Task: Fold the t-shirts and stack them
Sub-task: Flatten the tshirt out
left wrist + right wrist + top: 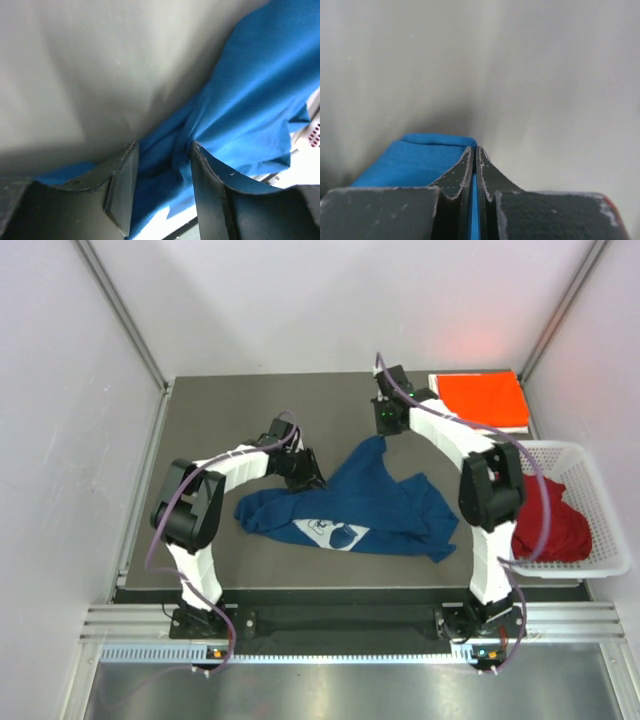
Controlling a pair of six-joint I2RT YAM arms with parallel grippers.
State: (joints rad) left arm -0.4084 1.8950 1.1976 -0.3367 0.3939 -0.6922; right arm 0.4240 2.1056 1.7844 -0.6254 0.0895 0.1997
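One dark red shirt (pixel 548 522) in basket (pixel 605 525); right jaws clenched on navy shirt (pixel 385 505); left jaws apart around it.

Cannot read white print (pixel 335 533) on navy shirt (pixel 395 505): too small. Dark red shirt (pixel 552 525) hidden at its nine o'clock side behind right arm (pixel 488 490). In left wrist view, navy shirt blurred, cut off at three and six o'clock. In right wrist view, mostly covered by right gripper (pixel 475 150) pinching it.
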